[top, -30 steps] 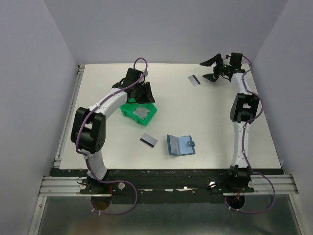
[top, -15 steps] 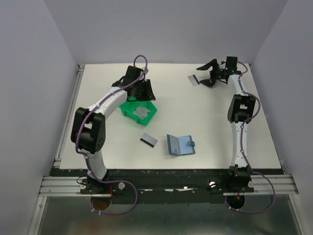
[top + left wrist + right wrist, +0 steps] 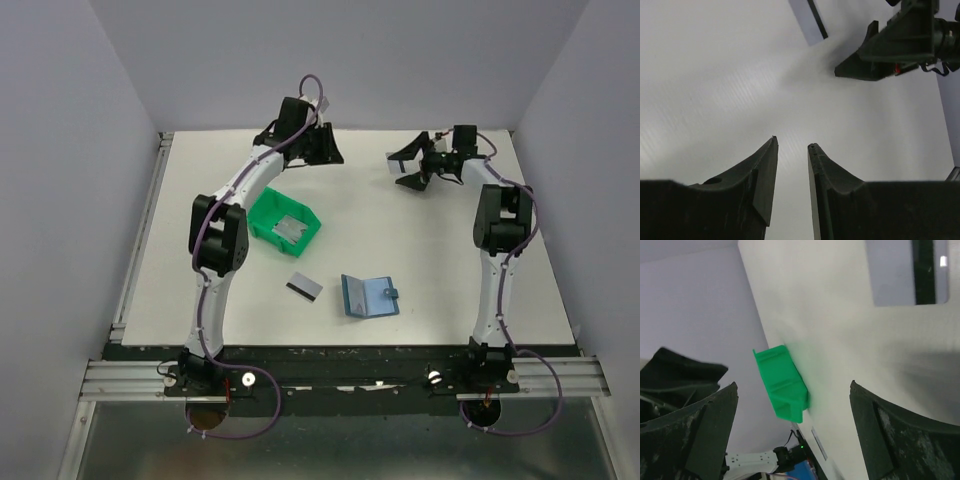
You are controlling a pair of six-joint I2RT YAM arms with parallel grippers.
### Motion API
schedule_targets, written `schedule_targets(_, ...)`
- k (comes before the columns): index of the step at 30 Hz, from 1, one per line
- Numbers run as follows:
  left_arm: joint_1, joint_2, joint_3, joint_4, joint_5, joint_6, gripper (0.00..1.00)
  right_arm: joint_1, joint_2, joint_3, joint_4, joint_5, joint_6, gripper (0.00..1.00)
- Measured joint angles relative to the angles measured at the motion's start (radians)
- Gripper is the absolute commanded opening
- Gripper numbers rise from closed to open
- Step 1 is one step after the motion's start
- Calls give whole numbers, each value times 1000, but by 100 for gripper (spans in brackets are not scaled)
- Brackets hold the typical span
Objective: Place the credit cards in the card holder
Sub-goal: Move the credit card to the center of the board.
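Right tool (image 3: 394, 169) shifted left; credit card (image 3: 905, 272) lies just ahead.

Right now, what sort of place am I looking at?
Probably a lab robot test cell: plain walls box in a white table, and the left arm and right arm are bolted to a metal rail.

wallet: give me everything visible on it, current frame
The wallet is a small slate-blue rectangular folder, lying open and flat on the white table, toward the near edge. Its left half looks darker, with faint vertical pocket lines. The right half is lighter blue, with a small tab at its right edge. The material is too small to tell. No card shows inside. A striped card lies to its left, apart. Only the table touches it.
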State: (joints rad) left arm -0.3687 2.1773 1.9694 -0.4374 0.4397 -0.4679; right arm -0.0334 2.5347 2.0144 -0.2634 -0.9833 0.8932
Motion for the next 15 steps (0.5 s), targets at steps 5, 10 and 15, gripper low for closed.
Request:
schedule_targets(5,-15,221,305,0,66,19,51,-37,-240,-218,117,12,-49,100)
schedule_targets(10,-44,318,382,109,115,10,64,-72,-376,-320,198,32,-88,100)
schedule_targets(15,-83,415,461,226,114,-16,68,-72,-380,-334,138,70,-151,100)
